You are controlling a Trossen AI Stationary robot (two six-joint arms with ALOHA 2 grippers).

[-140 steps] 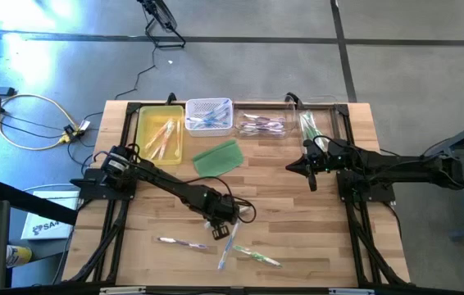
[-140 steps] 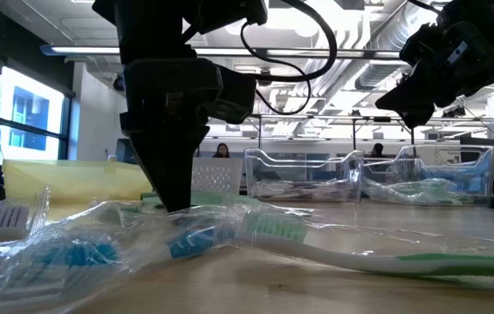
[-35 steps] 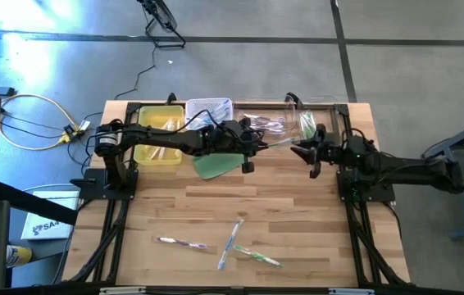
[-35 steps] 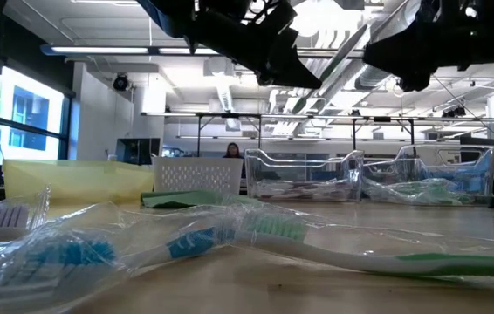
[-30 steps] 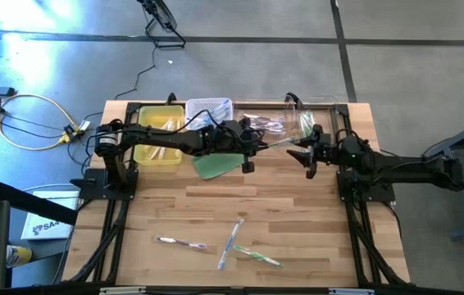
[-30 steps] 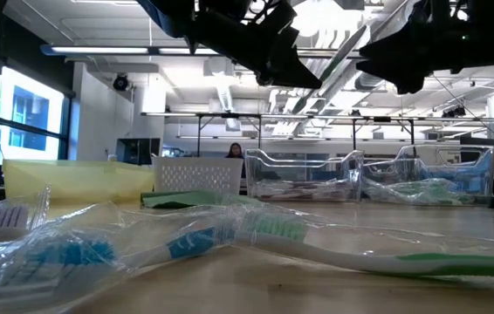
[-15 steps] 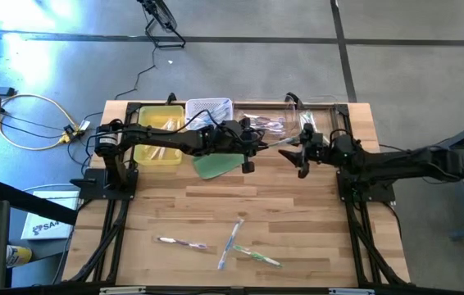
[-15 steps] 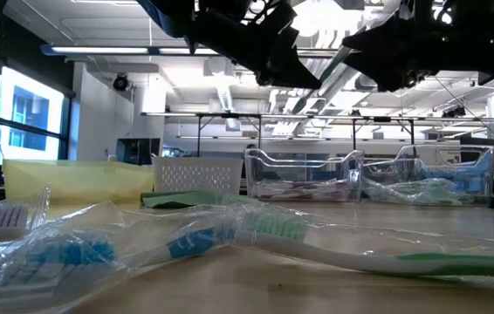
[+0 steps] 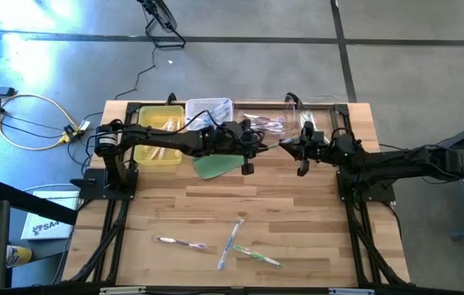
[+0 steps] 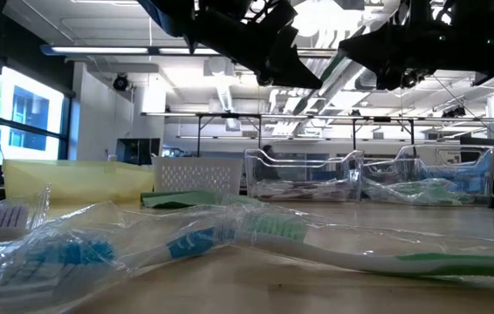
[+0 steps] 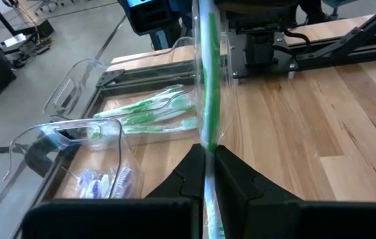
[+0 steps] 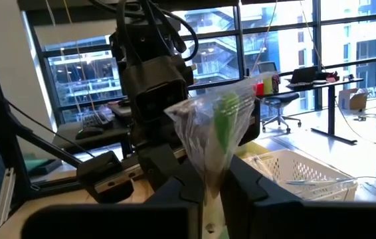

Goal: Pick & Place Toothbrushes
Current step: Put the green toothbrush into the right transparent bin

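**Ana:** Green-handled toothbrush [image 9: 275, 145] in a clear wrapper hangs over the far middle of the bench [image 9: 314, 238], spanning the two claws in the high view. The left claw [image 9: 257, 146] is clenched on one end and the right claw [image 9: 291, 147] has closed onto the other. I read it as a hand-over in progress.

**Ben:** And the rest of the job?

**Ana:** Along the far edge, the yellow tray [image 9: 140, 123], white basket [image 9: 208, 103] and two clear bins [image 9: 330, 106] already hold brushes. Three wrapped toothbrushes [image 9: 240, 244] lie loose near the near edge, so several picks are left.

**Ben:** Low view?

**Ana:** Those loose toothbrushes [image 10: 186, 240] fill the foreground. Both arms are cut off at the top, but both claws show there.

**Ben:** Left wrist view?

**Ana:** Its fingers [image 11: 181, 182] pinch the wrapped green brush [image 11: 209, 99], which runs away towards the right arm. Beyond, one clear bin [image 11: 68, 89] holds green brushes and its neighbour purple ones.

**Ben:** Right wrist view?

**Ana:** Its own fingers [image 12: 175, 189] grip the crumpled wrapper end [image 12: 218, 129]; the bristles are hard to make out through the film. The left arm stands close behind it. I can't tell whether the left claw has begun letting go.
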